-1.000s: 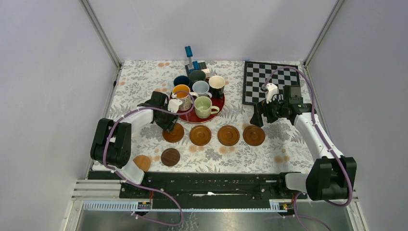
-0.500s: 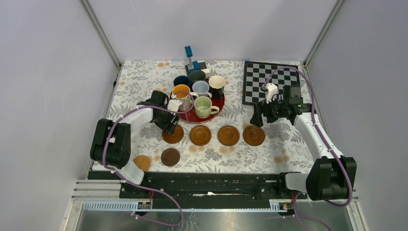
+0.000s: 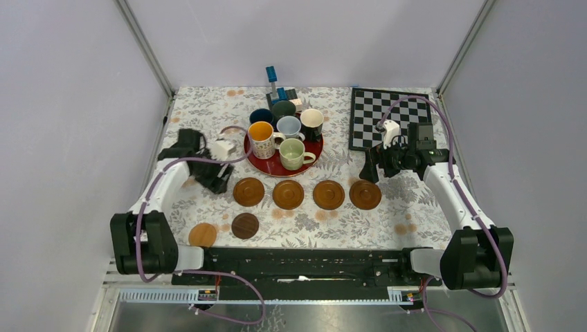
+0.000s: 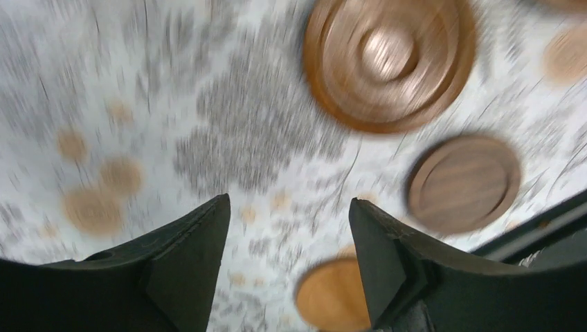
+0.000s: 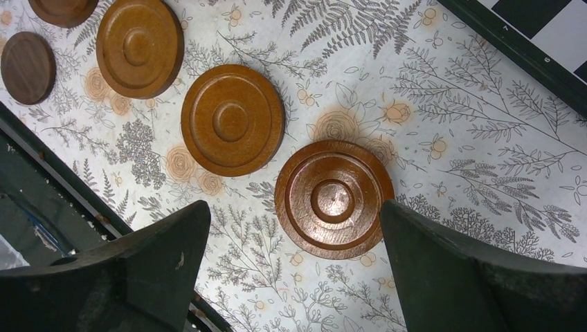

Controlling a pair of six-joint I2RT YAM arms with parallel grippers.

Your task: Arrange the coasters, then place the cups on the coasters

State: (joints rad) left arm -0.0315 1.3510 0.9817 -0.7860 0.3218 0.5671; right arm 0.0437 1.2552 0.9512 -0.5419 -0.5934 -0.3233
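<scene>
**Coasters partly laid out, cups not yet moved**

Worktop [image 3: 415,214] under a floral cloth carries everything. The red tray [image 3: 273,171] at its middle rear holds all six cups: the pale green mug [image 3: 293,153], patterned mug [image 3: 262,138], light blue mug [image 3: 289,126], black mug [image 3: 311,123], dark blue mug [image 3: 261,115] and grey-green mug [image 3: 284,108]. None stands on a coaster, so that half of the task looks untouched.

Four coasters lie in a neat row in front of the tray, from the left end coaster [image 3: 248,191] to the right end coaster [image 3: 365,194]. Two sit apart near the front edge: the dark coaster [image 3: 244,225] and the tan coaster [image 3: 203,234]. By my reading these two are left to arrange.

The left tool [image 3: 214,181] hovers over bare cloth just left of the row, jaws apart and empty; its wrist view is blurred. The right tool [image 5: 294,207] hangs above the right end coaster, jaws spread wide, holding nothing.
</scene>
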